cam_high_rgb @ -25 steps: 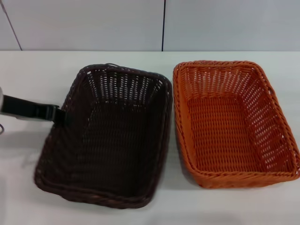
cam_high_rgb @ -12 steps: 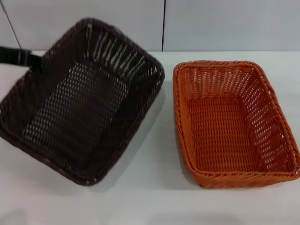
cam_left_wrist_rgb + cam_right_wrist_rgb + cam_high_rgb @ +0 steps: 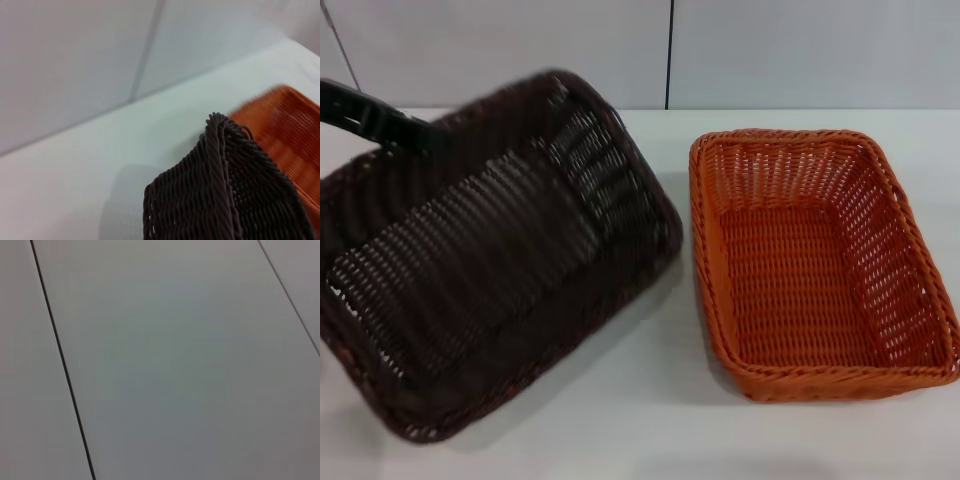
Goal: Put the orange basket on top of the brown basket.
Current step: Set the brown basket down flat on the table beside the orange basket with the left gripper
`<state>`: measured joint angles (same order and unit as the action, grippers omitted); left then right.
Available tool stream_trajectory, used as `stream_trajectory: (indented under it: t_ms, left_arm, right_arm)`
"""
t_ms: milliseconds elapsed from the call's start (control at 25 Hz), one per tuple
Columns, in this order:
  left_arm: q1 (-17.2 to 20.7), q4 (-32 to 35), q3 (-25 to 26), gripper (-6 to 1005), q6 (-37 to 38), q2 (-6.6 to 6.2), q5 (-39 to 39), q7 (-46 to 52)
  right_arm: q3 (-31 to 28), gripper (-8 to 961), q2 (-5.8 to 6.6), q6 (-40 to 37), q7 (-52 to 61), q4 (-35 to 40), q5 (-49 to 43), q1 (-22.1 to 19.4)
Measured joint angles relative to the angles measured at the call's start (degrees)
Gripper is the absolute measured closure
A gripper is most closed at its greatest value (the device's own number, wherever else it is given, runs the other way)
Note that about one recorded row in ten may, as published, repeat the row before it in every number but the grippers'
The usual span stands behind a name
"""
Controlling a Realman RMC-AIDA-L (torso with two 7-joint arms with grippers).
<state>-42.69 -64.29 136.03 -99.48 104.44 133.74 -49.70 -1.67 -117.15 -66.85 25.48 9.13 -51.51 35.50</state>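
Observation:
The brown basket hangs in the air at the left, tilted, with its open side facing me. My left gripper is shut on its far left rim and holds it above the table. The left wrist view shows the basket's braided corner close up, with the orange basket beyond it. The orange basket rests upright on the table at the right, empty and apart from the brown one. My right gripper is out of view; its wrist view shows only wall panels.
The white table runs under both baskets. A pale panelled wall with a dark seam stands behind the table's far edge.
The brown basket was resting on the table with my left gripper at its left rim. It has been lifted, tilted and swung leftward. The orange basket has not moved.

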Motion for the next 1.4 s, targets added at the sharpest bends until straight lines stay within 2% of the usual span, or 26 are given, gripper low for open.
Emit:
stream_trajectory:
  t_ms: [120, 240, 400, 640, 880, 1000, 1160, 1400]
  left_arm:
    - [-2.12, 5.05, -2.12, 788, -0.75, -0.59, 0.1, -3.06]
    - [-3.37, 7.49, -5.42, 784, 0.03, -0.02, 0.17, -3.99]
    - [-5.78, 10.22, -8.35, 779, 1.86, 2.04, 0.23, -5.81]
    - [-11.02, 17.37, -8.5, 772, 5.62, 5.25, 0.3, -9.28]
    - [-13.16, 18.72, -8.34, 765, 7.9, 7.83, 0.01, -11.11]
    - [-13.35, 18.76, -8.03, 761, 8.51, 8.25, -0.15, -11.14]
    - [-13.13, 18.82, -8.09, 756, 7.63, 7.93, -0.11, -10.79]
    - [-10.78, 16.24, -7.78, 749, 6.21, 7.86, -0.07, -7.46]
  right_arm:
    - [0.0, 222, -0.01, -0.07, 0.01, 0.0, 0.0, 0.0]
    - [0.01, 222, -0.05, -0.1, 0.01, 0.0, 0.0, 0.0]
    - [0.0, 222, -0.08, -0.13, 0.01, -0.04, 0.0, 0.01]
    - [0.18, 222, -0.09, -0.13, 0.01, -0.08, 0.0, 0.29]
    - [0.15, 222, -0.17, -0.11, 0.01, -0.27, 0.0, 0.14]
    - [0.1, 221, -0.22, 0.12, 0.01, -0.27, 0.0, -0.06]
    - [0.09, 221, -0.28, 0.24, 0.01, -0.27, 0.0, -0.2]
    - [0.09, 221, -0.28, 0.3, 0.01, -0.26, 0.0, -0.22]
